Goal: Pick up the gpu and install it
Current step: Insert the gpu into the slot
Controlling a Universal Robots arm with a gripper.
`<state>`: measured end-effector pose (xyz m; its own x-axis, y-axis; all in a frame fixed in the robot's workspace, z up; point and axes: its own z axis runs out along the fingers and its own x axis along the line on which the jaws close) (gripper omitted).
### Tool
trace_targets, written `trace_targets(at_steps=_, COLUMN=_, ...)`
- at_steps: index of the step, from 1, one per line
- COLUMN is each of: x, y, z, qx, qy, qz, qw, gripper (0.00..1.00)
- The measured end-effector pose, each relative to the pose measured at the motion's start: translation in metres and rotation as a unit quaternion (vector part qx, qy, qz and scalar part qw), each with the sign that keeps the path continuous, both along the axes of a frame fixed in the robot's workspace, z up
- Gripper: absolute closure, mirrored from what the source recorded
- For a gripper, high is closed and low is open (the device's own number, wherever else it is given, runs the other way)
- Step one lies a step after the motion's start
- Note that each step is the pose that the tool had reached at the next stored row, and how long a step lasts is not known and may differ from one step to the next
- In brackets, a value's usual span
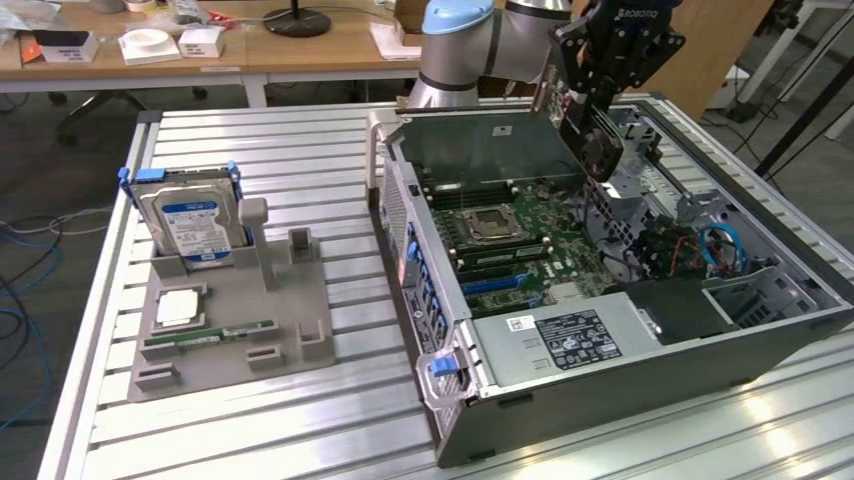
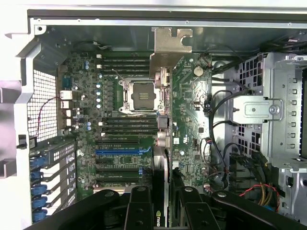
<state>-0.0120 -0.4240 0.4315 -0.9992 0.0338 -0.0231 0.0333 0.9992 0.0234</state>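
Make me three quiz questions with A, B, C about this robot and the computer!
1. Where is the gpu? A) on a chair B) in the gripper, above the open computer case C) on the floor
2. What colour is the hard drive's label? A) red B) yellow C) blue and white
3. The computer case is: A) open B) closed C) upside down
Answers: B, the gripper clamps it over the case; C, blue and white show on the label; A, the motherboard inside shows.
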Motion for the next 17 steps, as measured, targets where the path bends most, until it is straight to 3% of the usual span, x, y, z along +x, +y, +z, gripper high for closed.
trace_targets(at_steps=3, x=0.0, y=0.0, z=0.0, qx=0.0, qy=0.0, qz=0.002, qw=1.0, gripper=0.74)
trace_targets(at_steps=7, x=0.0, y=0.0001, z=-0.0004, qx=0.0001, qy=0.0, qz=0.028, qw=0.9996, gripper=0.74)
trace_targets(at_steps=17, x=0.0, y=0.0, z=-0.0021, qx=0.0019, qy=-0.0001, qz=0.084, qw=0.9965, gripper=0.74)
